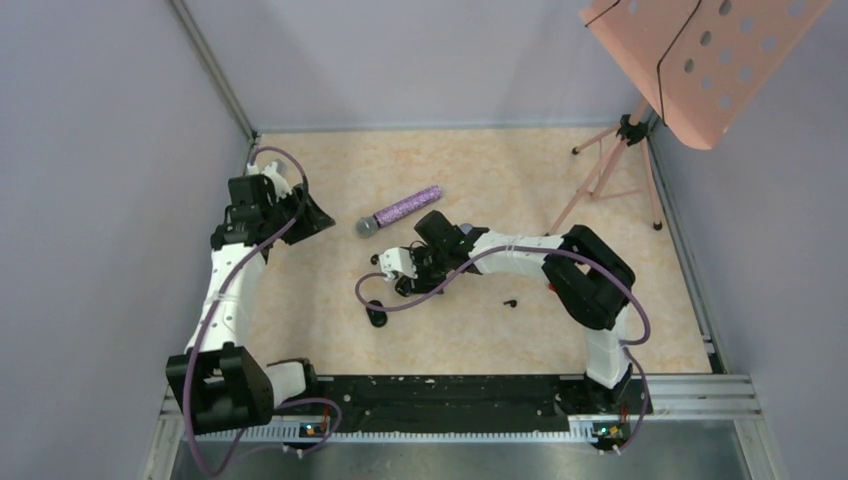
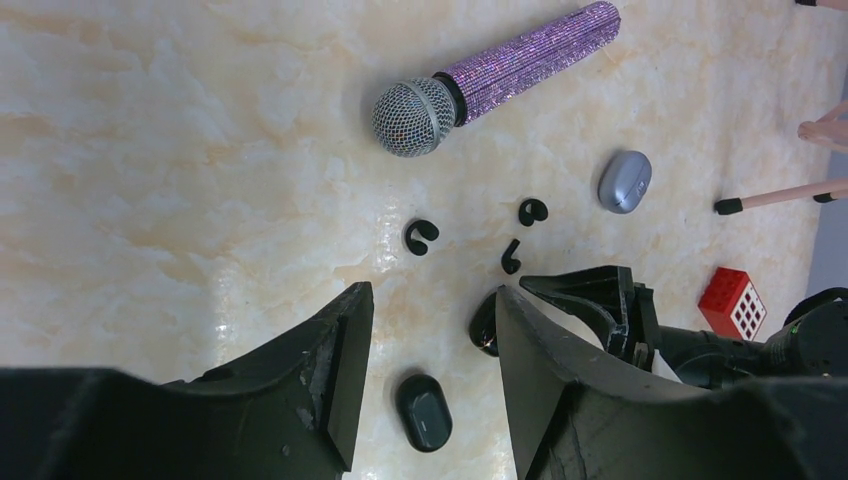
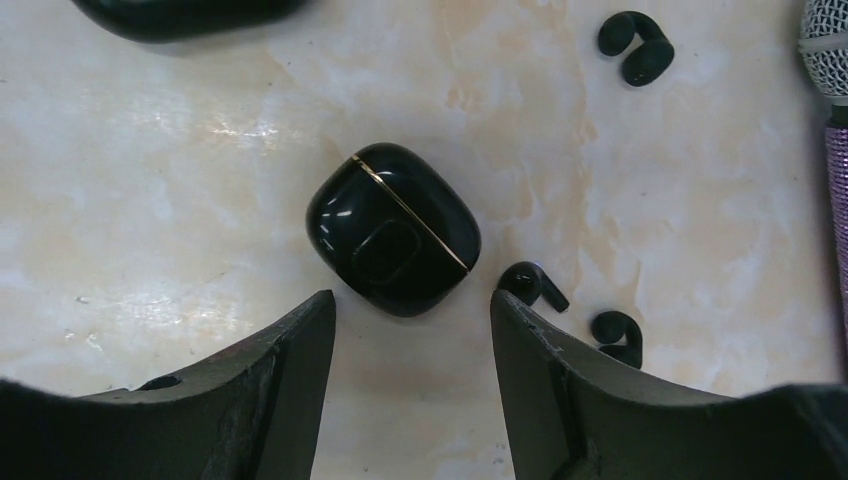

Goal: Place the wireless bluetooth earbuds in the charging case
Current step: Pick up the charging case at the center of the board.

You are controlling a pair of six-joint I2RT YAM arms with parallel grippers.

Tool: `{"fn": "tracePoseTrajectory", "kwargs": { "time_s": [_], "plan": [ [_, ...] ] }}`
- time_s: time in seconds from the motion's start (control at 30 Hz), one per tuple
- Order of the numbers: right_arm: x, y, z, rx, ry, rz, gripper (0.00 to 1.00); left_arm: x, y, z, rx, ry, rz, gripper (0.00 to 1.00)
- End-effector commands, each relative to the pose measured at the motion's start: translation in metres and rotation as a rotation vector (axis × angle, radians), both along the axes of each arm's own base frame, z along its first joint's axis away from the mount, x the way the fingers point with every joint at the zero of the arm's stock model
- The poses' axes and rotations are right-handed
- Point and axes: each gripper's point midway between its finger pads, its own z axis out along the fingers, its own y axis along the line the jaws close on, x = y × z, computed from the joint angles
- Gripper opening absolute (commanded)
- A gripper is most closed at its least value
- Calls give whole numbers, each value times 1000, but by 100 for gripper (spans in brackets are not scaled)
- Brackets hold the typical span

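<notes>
Three glossy black earbuds lie loose on the marble table below the microphone head. In the right wrist view they show as a top one and two by the right finger. A closed glossy black case with a gold line lies just ahead of my open, empty right gripper. My left gripper is open and empty, hovering behind and to the left of a closed black oval case. No lilac-pink earbuds show.
A purple glitter microphone lies behind the earbuds. A closed grey-lilac case and a red cube sit to the right. A lone black earbud lies near the right arm. A pink music stand stands at back right.
</notes>
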Motion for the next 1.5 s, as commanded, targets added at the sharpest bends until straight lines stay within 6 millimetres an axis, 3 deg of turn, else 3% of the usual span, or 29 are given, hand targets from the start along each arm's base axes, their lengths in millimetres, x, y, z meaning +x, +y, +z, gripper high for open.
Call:
{"fn": "tracePoseTrajectory", "kwargs": {
  "time_s": [0.0, 0.3, 0.53, 0.63, 0.77, 0.9, 1.1, 1.47],
  "plan": [
    [-10, 18, 13, 49, 35, 63, 59, 0, 3, 11, -7, -50, 22, 53],
    [-2, 36, 11, 73, 45, 78, 59, -5, 4, 8, -4, -47, 23, 53],
    [-13, 39, 0, 47, 92, 176, 59, -3, 1, 9, -22, -55, 6, 52],
    [-15, 39, -9, 8, 143, 176, 55, -2, 0, 10, -27, -59, -6, 52],
    [-14, 38, -5, -8, 148, 162, 43, -2, -2, 9, -33, -60, -20, 52],
    [-7, 28, 4, -6, 127, 103, 45, -1, -12, 3, -76, -54, -70, 52],
    [-5, 11, -10, -57, 146, 49, 51, 8, -15, -8, -110, -43, -81, 51],
    [-2, 6, -10, -70, 145, -5, 57, 12, -16, -13, -118, -31, -94, 51]
  ]
}}
